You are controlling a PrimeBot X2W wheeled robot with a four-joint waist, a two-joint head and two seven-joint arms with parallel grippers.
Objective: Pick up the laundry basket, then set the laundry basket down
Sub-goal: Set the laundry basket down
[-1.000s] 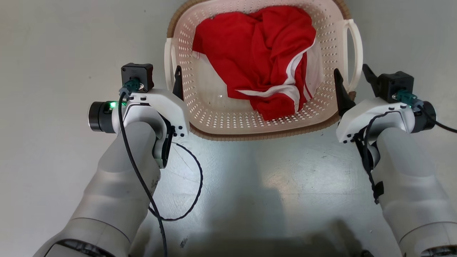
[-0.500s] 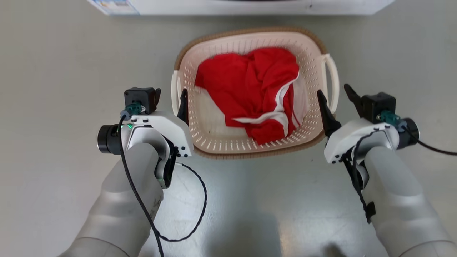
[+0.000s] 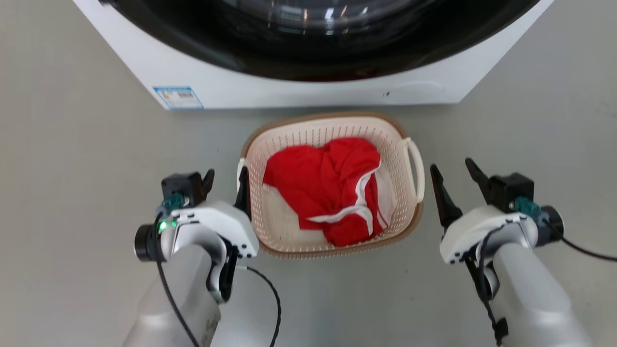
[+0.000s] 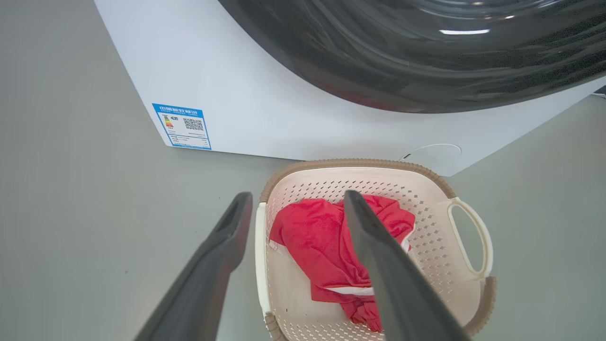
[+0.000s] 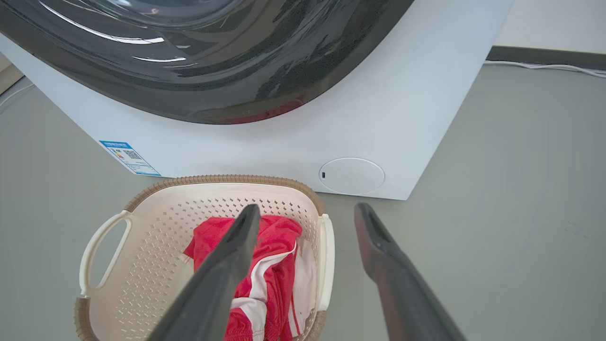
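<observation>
i can't read the label [image 3: 178, 97] on the washer [image 3: 299, 94]; red cloth [image 3: 328, 183] hides part of the laundry basket [image 3: 332, 127] floor.

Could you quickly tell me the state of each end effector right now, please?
Left end effector: open, holding nothing, at the laundry basket's left side.
Right end effector: open, holding nothing, beside its right handle.

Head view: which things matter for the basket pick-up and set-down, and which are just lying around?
In the job:
laundry basket
left gripper, open, at the basket's left side
right gripper, open, off its right side

Just there:
red garment inside the basket
washer behind it
blue label on the washer
</observation>
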